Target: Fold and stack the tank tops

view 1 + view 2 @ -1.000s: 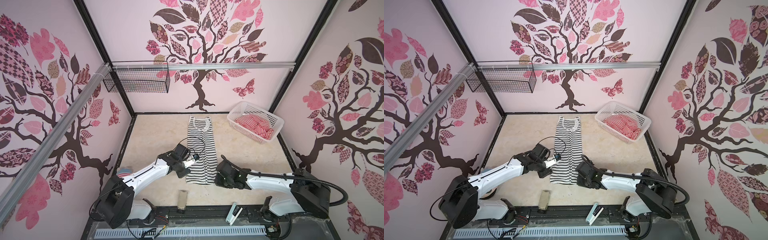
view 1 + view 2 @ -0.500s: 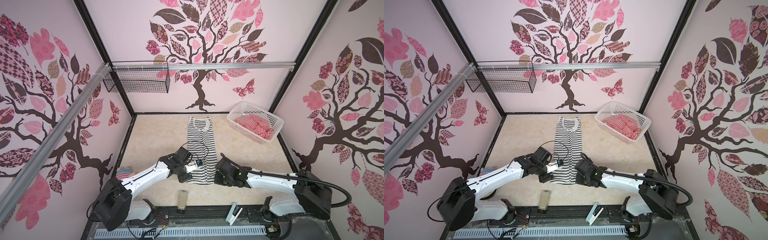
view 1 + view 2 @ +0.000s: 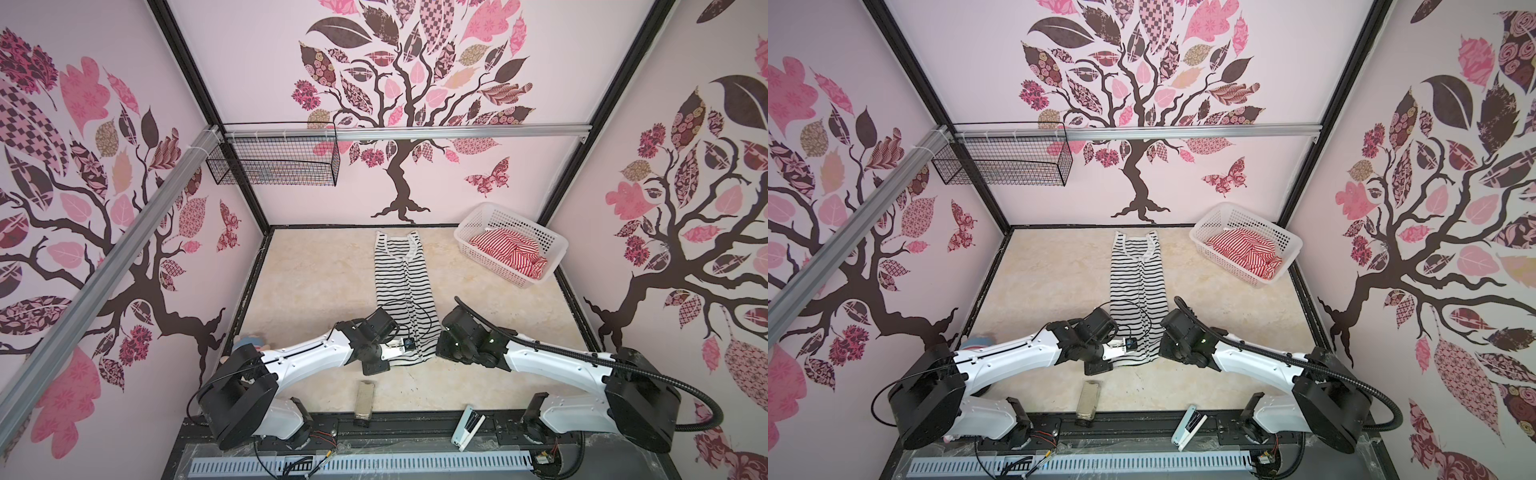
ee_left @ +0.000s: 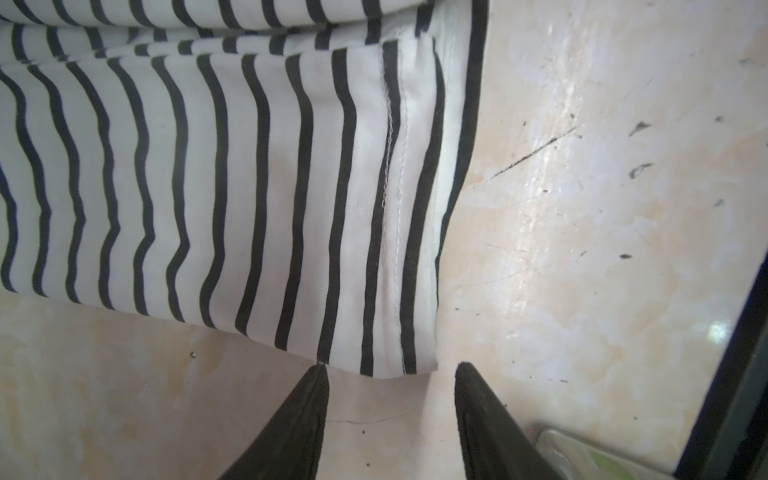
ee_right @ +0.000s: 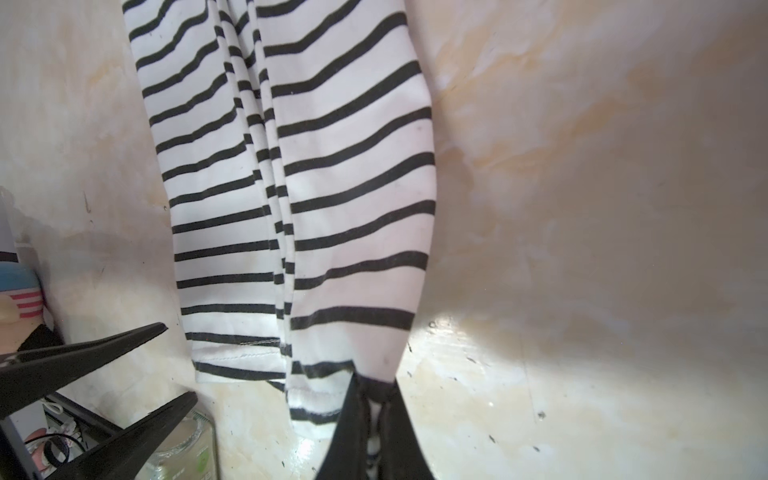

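At the near hem: both grippers sit at the hem corners of the black-and-white tank top [image 3: 405, 286], one per side.
Black-and-white tank top: lies flat on the table [image 3: 316, 282] at mid-width. Its sides are already folded in to a narrow strip, and the fold edges meet down the middle.
Long axis: runs from the robot side to the far wall. The hem points toward the robot; the neckline and straps point at the far wall.
Right gripper [image 5: 374, 388]: fingers together, clamped on the hem corner on its side. The cloth puckers into the pinch.
Left gripper [image 4: 390, 368]: jaws apart, low over the table at its own hem corner. One tip touches the cloth edge; nothing is between the jaws yet.
Why held so: likely one corner per gripper keeps the hem straight, so it can be carried up toward the neckline for the crosswise fold.
Next need: my read is that the left gripper must slide onto its corner and close before any lift. A one-sided pull would skew the strip.
Red-and-white tank top [image 3: 507, 253]: crumpled and unfolded in the white basket [image 3: 490, 264] at the far right corner, well apart from both grippers.
Progress: first top is partly folded, second is untouched, no stack yet.
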### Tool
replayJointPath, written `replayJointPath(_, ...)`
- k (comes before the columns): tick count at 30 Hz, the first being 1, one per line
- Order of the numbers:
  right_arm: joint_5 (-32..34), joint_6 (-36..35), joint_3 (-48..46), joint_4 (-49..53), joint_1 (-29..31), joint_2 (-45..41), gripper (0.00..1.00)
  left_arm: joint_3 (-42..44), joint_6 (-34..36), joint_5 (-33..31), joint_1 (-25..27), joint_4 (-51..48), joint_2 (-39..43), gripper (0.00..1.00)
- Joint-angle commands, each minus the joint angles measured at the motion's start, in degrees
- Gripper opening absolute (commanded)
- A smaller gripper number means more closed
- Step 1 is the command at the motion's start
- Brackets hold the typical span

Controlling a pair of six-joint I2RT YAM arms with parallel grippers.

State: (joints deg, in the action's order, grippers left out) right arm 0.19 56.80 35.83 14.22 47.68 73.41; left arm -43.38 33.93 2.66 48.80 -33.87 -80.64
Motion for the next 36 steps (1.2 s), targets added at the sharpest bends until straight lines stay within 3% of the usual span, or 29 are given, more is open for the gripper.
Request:
replayJointPath(1,-0.18,-0.36,-0.58,0.92,-0.4,-1.38,0.01,1.03,0.72,0.16,0.92,1.61,-0.89,0.52)
replayJointPath(6,-0.42,-0.25,-1.02,0.25,-0.65,-0.95,0.02,0.22,0.13,1.39,2.24,1.63,-2.18,0.5)
replayJointPath(17,-0.75,-0.27,-1.55,-0.07,-1.77,-2.06,0.02,-1.18,-0.12,-2.65,3.31,2.89,-9.01,0.36)
replayJointPath(22,-2.21,-0.24,-3.11,-1.11,-3.24,-3.5,0.02,-2.1,0.61,-2.19,3.4,1.51,-10.5,0.2)
replayJointPath(28,-4.12,-3.91,-3.07,1.99,-4.34,-5.75,0.02,-6.56,0.35,6.63,3.41,-4.82,-9.48,0.0)
replayJointPath(32,-5.87,-6.66,-3.22,7.19,-4.35,-8.81,0.03,-10.25,0.6,16.32,3.41,-10.37,-8.09,0.0)
replayJointPath(36,-7.04,-6.54,-3.46,11.97,-4.35,-14.7,0.03,-13.48,1.02,21.59,3.49,-14.82,-7.96,0.0)
